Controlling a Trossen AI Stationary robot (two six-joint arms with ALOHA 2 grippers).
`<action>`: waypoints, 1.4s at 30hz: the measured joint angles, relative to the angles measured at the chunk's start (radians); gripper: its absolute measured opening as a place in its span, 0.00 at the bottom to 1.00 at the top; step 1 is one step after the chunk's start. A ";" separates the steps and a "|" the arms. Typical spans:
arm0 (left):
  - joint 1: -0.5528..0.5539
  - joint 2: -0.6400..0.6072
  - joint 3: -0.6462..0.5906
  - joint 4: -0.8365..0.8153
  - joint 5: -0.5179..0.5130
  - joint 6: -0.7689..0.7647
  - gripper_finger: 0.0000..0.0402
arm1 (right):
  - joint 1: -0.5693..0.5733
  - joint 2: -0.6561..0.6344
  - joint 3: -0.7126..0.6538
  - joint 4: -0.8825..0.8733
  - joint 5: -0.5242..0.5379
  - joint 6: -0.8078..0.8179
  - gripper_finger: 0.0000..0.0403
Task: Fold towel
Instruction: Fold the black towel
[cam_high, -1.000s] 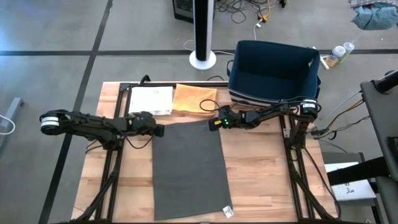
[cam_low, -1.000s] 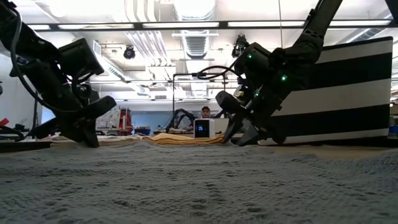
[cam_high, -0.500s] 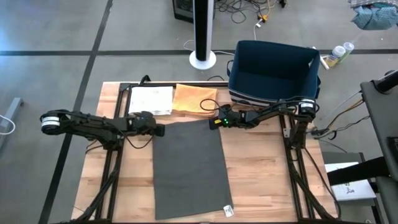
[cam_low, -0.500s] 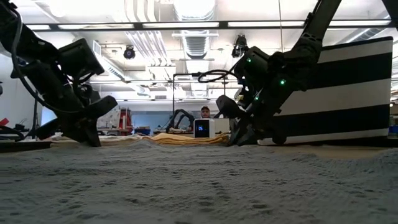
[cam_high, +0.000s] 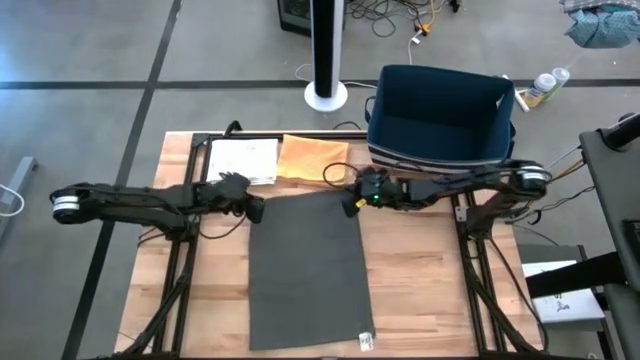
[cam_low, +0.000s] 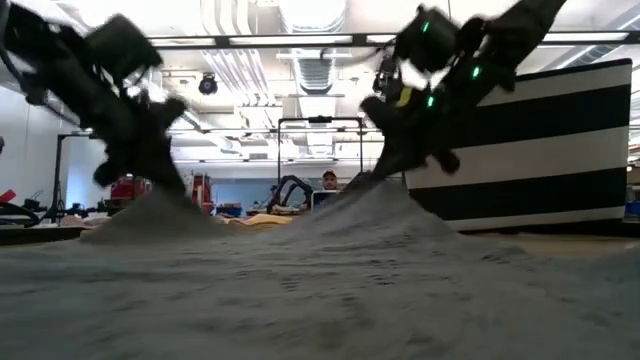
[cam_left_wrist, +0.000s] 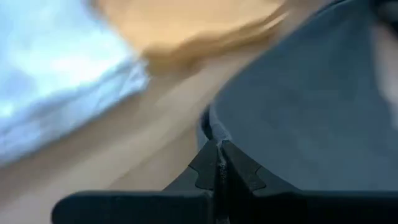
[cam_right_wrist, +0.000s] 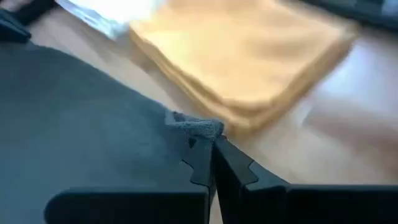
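A dark grey towel (cam_high: 305, 270) lies spread flat on the wooden table (cam_high: 420, 290), its long side running from far to near. My left gripper (cam_high: 256, 208) is shut on its far left corner, and my right gripper (cam_high: 352, 201) is shut on its far right corner. In the low view both corners rise off the table as two peaks, under the left gripper (cam_low: 165, 182) and the right gripper (cam_low: 378, 172). The rest of the towel (cam_low: 320, 290) stays flat on the table. My left gripper pinches the towel's far left corner (cam_left_wrist: 210, 127) between its two fingertips, slanting down from the table's left. The corner is raised and the cloth (cam_low: 150, 212) slopes down from it to the table. One layer or several, I cannot tell. My right gripper pinches the towel's far right corner (cam_right_wrist: 198, 127) between its two fingertips, and a small tuft of the edge sticks out past them. The fingers slant down from the table's right. The corner is raised, and the cloth (cam_low: 365, 205) slopes from it down to the table.
A folded orange cloth (cam_high: 312, 160) and a white cloth (cam_high: 243, 160) lie just beyond the towel's far edge. A navy striped bin (cam_high: 440, 115) stands at the far right. A white tag (cam_high: 366, 341) sits at the towel's near right corner. A person (cam_low: 330, 181) shows far behind.
My right gripper has shut on the towel's far right corner. Both grippers have then gone up, and the two far corners have risen from flat into peaks while the rest of the towel has stayed on the table.
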 joint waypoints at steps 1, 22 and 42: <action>-0.003 -0.030 0.030 -0.024 0.000 0.037 0.00 | 0.002 -0.032 0.000 -0.011 0.011 -0.027 0.00; -0.291 -0.157 0.258 -0.350 -0.020 0.130 0.00 | 0.128 -0.325 -0.029 -0.180 -0.041 -0.252 0.00; -0.807 0.107 0.237 -0.280 -0.158 -0.107 0.00 | 0.581 -0.239 -0.076 -0.142 0.041 -0.023 0.00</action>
